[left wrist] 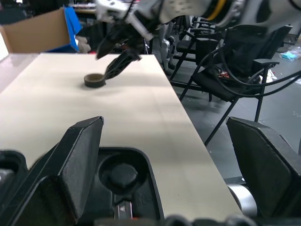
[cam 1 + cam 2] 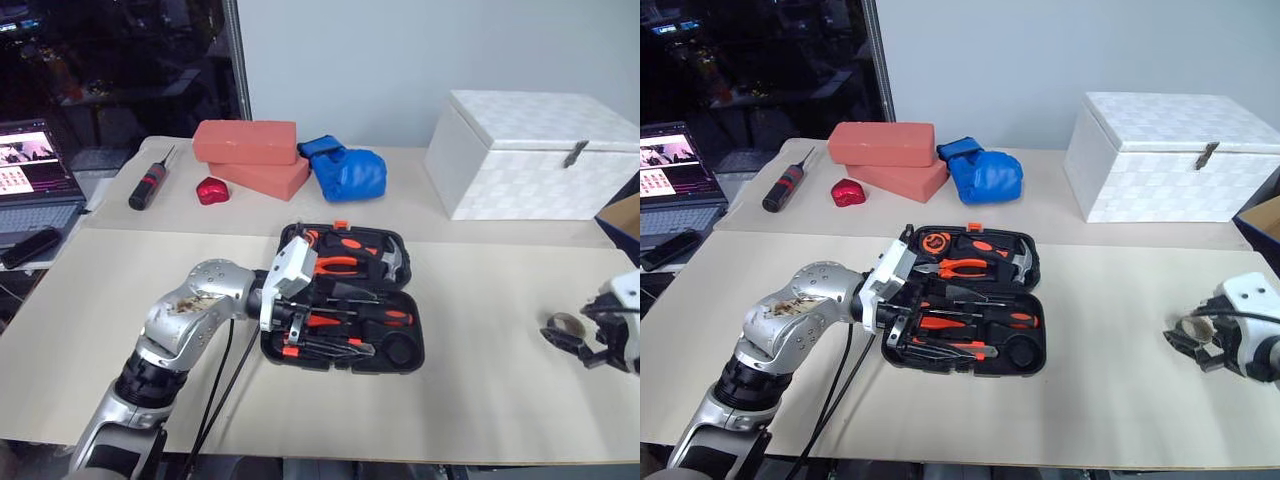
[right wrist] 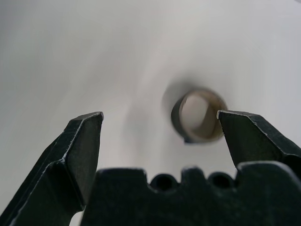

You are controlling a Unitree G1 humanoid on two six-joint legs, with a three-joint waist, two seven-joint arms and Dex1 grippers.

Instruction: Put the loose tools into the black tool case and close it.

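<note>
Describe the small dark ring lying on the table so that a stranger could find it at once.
Start at the large white box, then come toward the table's near right edge. The short dark tape-like ring lies flat there, alone, by the right gripper, far from the open black tool case.

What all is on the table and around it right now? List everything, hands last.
case: 1, black, open, mid-table, tools in its slots
tape ring: 1, dark, table's right side, by the right hand
white box: 1, shut, back right
bricks: 2, salmon, stacked, back centre
blue glove: 1, right of the bricks
red object: 1, small, left of the bricks
screwdriver: 1, black and red, back left
laptop: 1, open, far left, off the table
cardboard box: 1, right edge
chairs: several, black, beside the table
left hand: open, over the case's left edge
right hand: open, by the tape ring
</note>
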